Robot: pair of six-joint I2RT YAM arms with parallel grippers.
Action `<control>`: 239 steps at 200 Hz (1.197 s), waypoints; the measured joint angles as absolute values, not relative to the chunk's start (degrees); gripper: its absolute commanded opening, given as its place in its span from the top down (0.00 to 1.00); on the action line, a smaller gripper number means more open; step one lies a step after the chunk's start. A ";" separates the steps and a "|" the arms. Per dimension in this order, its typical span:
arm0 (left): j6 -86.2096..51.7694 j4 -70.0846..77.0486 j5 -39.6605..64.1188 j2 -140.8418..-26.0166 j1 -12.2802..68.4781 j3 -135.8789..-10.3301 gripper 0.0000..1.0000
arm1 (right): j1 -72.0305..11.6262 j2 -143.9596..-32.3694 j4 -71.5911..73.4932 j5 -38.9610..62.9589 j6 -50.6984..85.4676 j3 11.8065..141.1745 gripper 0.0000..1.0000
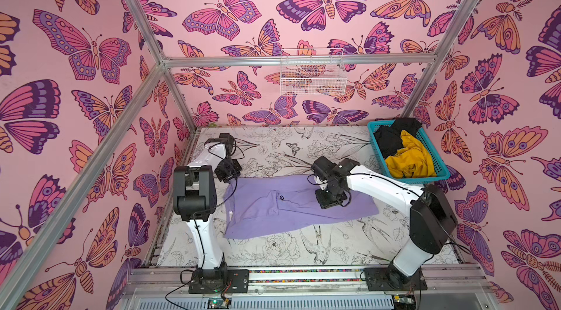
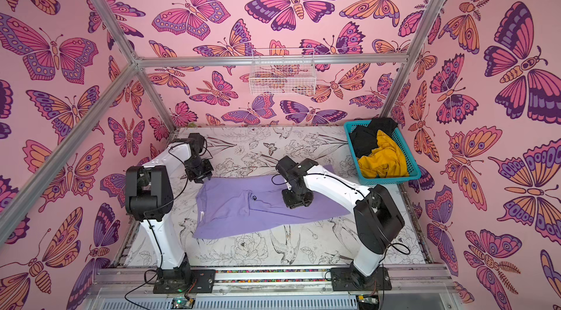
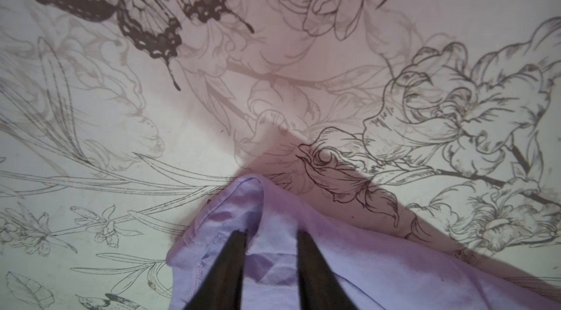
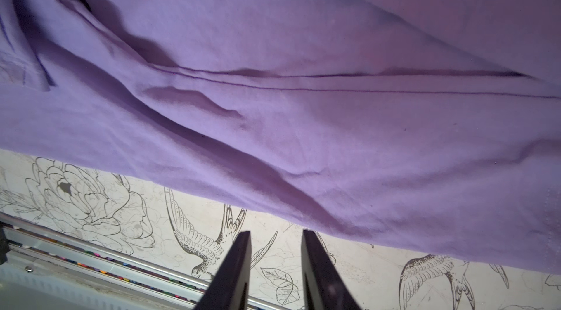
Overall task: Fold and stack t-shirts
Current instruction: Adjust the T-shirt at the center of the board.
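**A:** Item one, the lavender t-shirt (image 1: 297, 211). Where is it?

**B:** It is on the printed table (image 1: 303, 247), between the two arms. It lies flat and lengthwise, with one flap laid over its middle and several creases. It shows in both top views.

**A:** Item two, the left gripper (image 3: 271, 232)?

**B:** It is at the shirt's far left corner. The jaws are parted, with the dark fingers (image 3: 230, 257) standing on either side of a small bunched fold. The cloth lies loose between them and is not pinched.

**A:** Item three, the right gripper (image 4: 276, 232)?

**B:** In a top view it is over the right half of the shirt (image 2: 296, 199). The jaws are parted and there is nothing between the fingers (image 4: 236, 257). In the wrist view the tips show against bare table, just beside the shirt's hem.

**A:** The remaining stock?

**B:** The mustard-yellow t-shirt (image 1: 409, 159) and the black t-shirt (image 1: 391, 138) are both crumpled in the teal basket (image 1: 372, 129). The basket is at the table's far right corner. The yellow shirt lies nearer the arms and the black one is behind it. Both are well apart from the lavender shirt.

**A:** Any fixtures?

**B:** A white wire basket (image 1: 312, 74) hangs on the back wall.
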State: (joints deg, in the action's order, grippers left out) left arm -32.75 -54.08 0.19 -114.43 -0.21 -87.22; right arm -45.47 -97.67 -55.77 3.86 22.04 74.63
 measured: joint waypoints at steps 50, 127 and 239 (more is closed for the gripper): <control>-33.65 -55.75 0.99 -111.07 -0.05 -89.45 0.50 | -42.15 -97.65 -55.94 0.21 19.77 75.26 0.65; -49.80 -56.93 9.69 -86.48 12.16 -70.52 0.54 | -25.87 -112.97 -53.01 2.17 12.08 88.97 0.67; -60.12 -56.90 2.68 -100.97 16.01 -64.34 0.68 | -21.50 -125.80 -52.53 8.45 10.74 99.39 0.60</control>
State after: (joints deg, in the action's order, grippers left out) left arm -60.12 -56.90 2.68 -100.97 16.01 -64.34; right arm -21.50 -125.80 -52.53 8.45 10.74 99.39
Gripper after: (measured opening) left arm 0.290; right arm 0.389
